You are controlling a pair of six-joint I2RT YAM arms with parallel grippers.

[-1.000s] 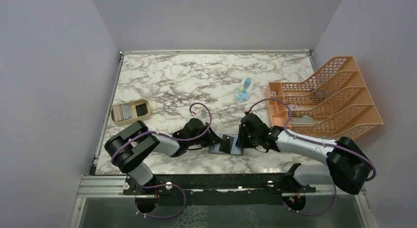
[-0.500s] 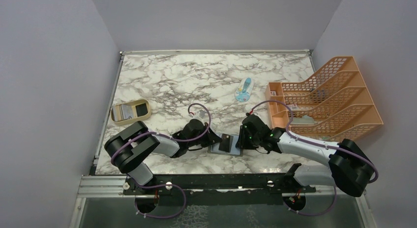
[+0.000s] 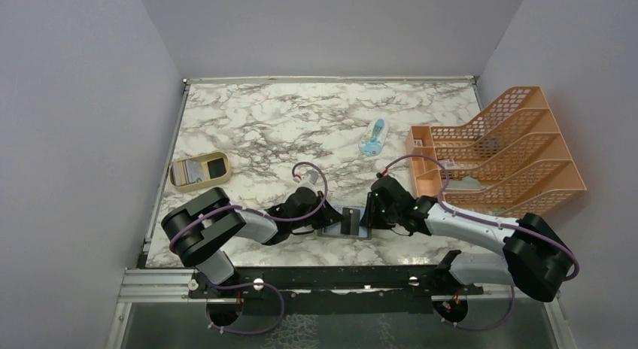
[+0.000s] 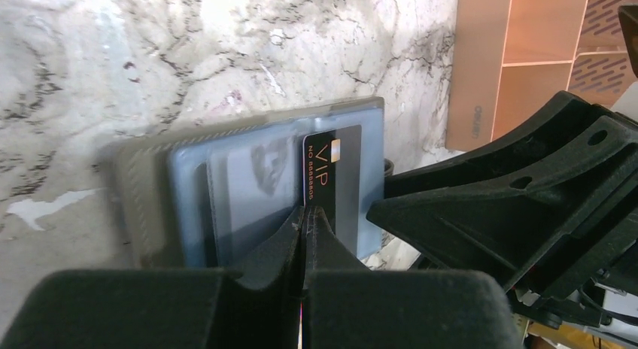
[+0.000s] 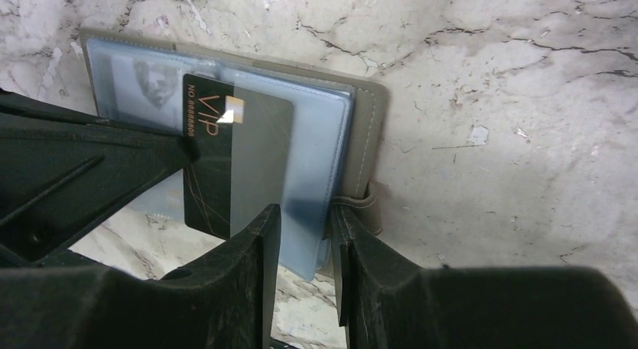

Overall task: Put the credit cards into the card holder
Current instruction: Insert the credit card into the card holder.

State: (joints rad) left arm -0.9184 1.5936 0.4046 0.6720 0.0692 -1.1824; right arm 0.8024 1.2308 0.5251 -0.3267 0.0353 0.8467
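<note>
Two black end effectors meet over an open grey folding card holder [image 3: 328, 231] [image 4: 143, 191] [image 5: 370, 131], which lies flat on the white-and-grey marbled worktop [image 3: 256, 123] near its front edge, between the two arms. A thin black plastic credit card [image 3: 350, 220] [image 4: 335, 180] [image 5: 241, 161] with gold "VIP" lettering rests on the holder's pale blue-grey clear pockets, one end under a pocket's translucent film.

The left end effector [image 3: 332, 218] [image 4: 305, 220] is fully closed, its two fingers pressed together with their tips at the card's edge; whether they pinch the card or only touch it I cannot tell.

The right end effector [image 3: 368, 218] [image 5: 305, 212] stands roughly a quarter open, its fingers [image 5: 259, 259] set either side of the pocket leaf's edge near the holder's small tab clasp [image 5: 360, 202], with no visible grip on anything.

Well apart at the left edge sits a tan oval two-compartment tray [image 3: 177, 186] with a pale card [image 3: 191, 171] in one compartment. A light blue-and-white packet [image 3: 372, 137] lies toward the back, near a large orange mesh file rack [image 3: 527, 138] on the right.
</note>
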